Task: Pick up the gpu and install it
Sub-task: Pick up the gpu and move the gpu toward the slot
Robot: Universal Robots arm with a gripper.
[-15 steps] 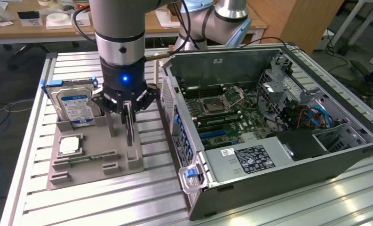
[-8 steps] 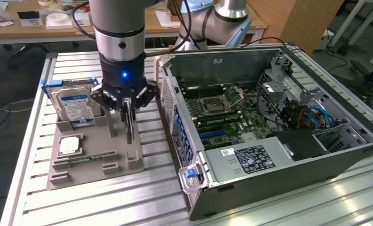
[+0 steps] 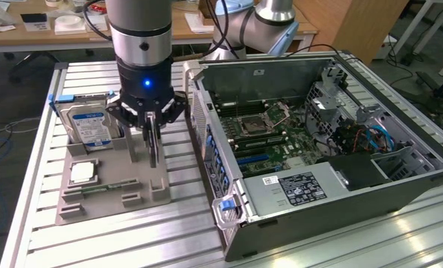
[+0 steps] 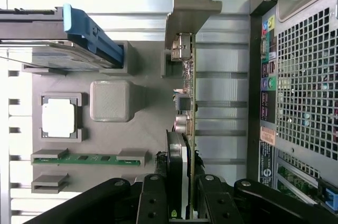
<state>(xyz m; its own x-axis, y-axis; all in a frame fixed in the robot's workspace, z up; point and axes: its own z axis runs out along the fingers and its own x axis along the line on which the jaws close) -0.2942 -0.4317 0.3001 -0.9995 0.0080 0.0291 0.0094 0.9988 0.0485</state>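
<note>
Now, gripper (image 3: 152, 133) (image 4: 182, 205): your fingers are drawn in part way and clamped on both faces of the gpu (image 3: 155, 149) (image 4: 186, 102)
Gpu: upright on edge over the grey tray (image 3: 102, 204), on the tray's side nearest the computer case (image 3: 400, 190); silver bracket (image 4: 191, 5) at the end away from your gripper
Hard drive (image 3: 91, 125): standing in the same tray; blue-and-white label, print too small to read
Case sticker (image 3: 299, 188): black and white, writing unreadable

Silver-grey arm (image 3: 139, 28), black wrist collar with a blue light (image 3: 147, 84) glowing, then a black gripper (image 3: 152, 129), chunky bolted fingers (image 4: 153, 203).
</note>
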